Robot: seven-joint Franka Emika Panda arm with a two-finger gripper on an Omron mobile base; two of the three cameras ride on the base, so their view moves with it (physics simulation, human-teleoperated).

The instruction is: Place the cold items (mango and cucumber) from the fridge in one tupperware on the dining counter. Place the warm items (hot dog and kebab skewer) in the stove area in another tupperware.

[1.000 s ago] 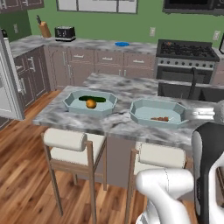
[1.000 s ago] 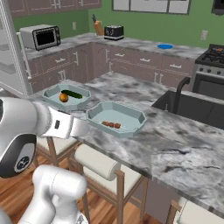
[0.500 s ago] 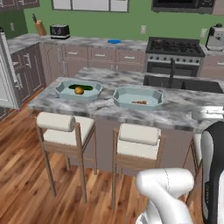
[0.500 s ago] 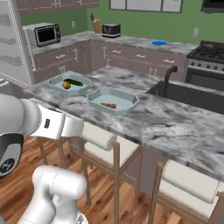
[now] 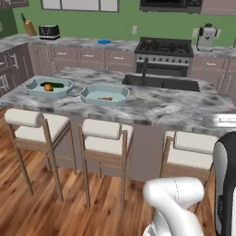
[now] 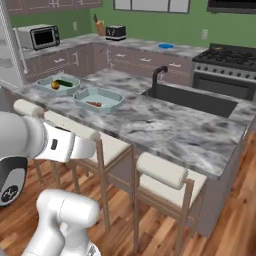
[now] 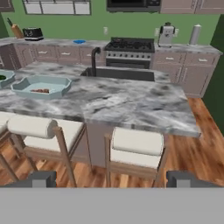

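Observation:
Two pale blue tupperwares stand side by side on the dining counter (image 5: 161, 108). The left tupperware (image 5: 32, 88) (image 6: 44, 83) holds the orange mango (image 5: 48, 87) (image 6: 55, 85) and the dark green cucumber (image 5: 57, 85) (image 6: 63, 83). In the right tupperware (image 5: 120, 93) (image 6: 114, 98) (image 7: 59, 85) lies a thin reddish-brown piece of food (image 5: 107, 98) (image 7: 40, 91); whether it is the hot dog or the kebab skewer I cannot tell. My gripper (image 7: 113, 179) is open and empty, well back from the counter above the stools. The stove (image 5: 168, 48) (image 7: 129, 46) stands at the back wall.
Cushioned stools (image 5: 105, 136) (image 7: 135, 146) line the counter's near side. A black sink with a tap (image 5: 161, 83) sits in the island. A flat blue plate (image 5: 104, 42), a toaster (image 5: 49, 31) and a knife block (image 5: 30, 27) are on the back counter. The fridge edge (image 6: 7, 50) is far left.
The base has driven back and to the right, so the whole scene has shifted: counter and trays now sit farther off and more to the left. The gripper stays open.

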